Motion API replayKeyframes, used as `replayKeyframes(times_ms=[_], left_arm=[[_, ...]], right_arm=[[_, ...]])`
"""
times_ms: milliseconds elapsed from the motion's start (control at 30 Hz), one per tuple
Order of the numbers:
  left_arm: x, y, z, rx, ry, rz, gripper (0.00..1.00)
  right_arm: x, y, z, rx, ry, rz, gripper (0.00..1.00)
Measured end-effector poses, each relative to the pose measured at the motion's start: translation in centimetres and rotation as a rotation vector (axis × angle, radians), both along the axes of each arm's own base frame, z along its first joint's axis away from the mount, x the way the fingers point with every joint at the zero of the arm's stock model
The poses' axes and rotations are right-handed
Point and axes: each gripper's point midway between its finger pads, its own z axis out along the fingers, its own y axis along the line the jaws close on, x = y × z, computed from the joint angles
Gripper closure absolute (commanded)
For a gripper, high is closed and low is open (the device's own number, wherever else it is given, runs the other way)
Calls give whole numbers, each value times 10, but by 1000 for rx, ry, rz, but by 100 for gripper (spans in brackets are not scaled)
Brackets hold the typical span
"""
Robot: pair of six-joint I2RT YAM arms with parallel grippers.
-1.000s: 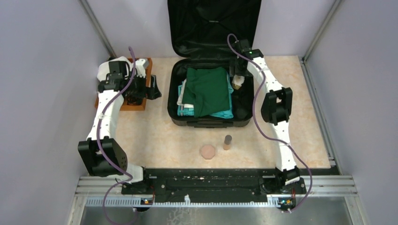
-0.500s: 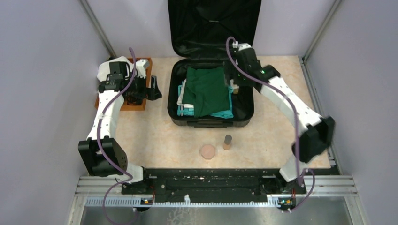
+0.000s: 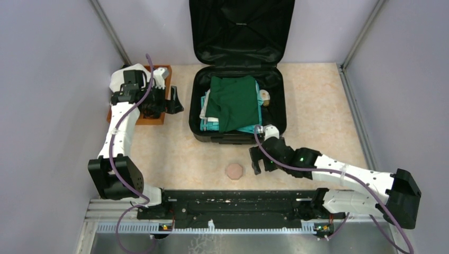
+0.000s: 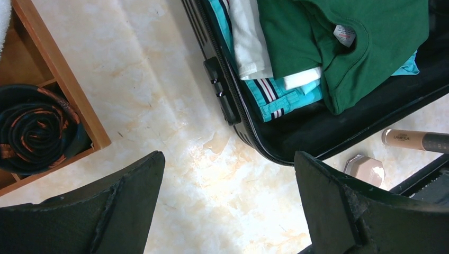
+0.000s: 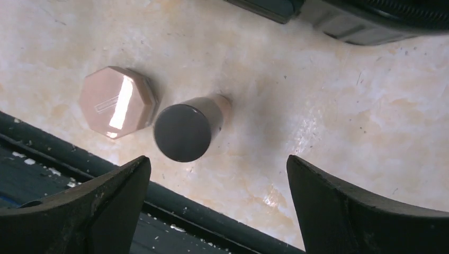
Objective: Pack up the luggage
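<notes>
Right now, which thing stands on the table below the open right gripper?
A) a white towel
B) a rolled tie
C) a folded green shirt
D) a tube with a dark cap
D: the right wrist view shows the tube with a dark cap upright below the right gripper, next to a pink compact.

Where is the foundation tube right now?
In the right wrist view, the foundation tube stands upright on the table beside the octagonal compact, below the open right gripper, just in front of the luggage.
</notes>
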Motion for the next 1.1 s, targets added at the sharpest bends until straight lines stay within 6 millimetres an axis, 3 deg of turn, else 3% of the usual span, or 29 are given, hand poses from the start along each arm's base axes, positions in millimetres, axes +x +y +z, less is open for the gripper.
replayKeyframes(times_ms=[133, 300, 333, 400, 433, 567, 667, 767, 867, 933, 1000, 1100], left_arm=[[-1, 0, 1, 1, 0, 1, 2], [-4, 0, 2, 4, 5, 4, 2], [-5, 1, 1, 6, 9, 6, 2], [-6, 1, 0, 8, 15, 8, 2], [-7, 1, 0, 8, 18, 8, 2], [-8, 2, -1, 11, 23, 10, 2], [-8, 2, -1, 11, 24, 9, 2], [-9, 1, -1, 10, 26, 9, 2], [-9, 1, -1, 9, 27, 8, 2], [-9, 1, 0, 8, 26, 8, 2], [-9, 1, 0, 7, 25, 7, 2], [-9, 1, 0, 7, 26, 7, 2]], right_arm=[[-5, -2, -20, -4, 14, -31, 19], [15, 18, -22, 13, -43, -65, 54], [19, 20, -23, 7, -50, -68, 64], [26, 27, -25, 1, -68, -77, 92], [30, 27, -25, -11, -80, -77, 100], [38, 30, -16, -35, -97, -101, 100], [48, 25, 8, -56, -84, -114, 100], [85, 15, 62, 19, -93, -185, 100], [132, -15, 119, 98, -152, -290, 100], [160, -36, 143, 110, -185, -343, 100], [187, -51, 149, 85, -194, -382, 100], [217, -57, 120, 8, -136, -391, 100]])
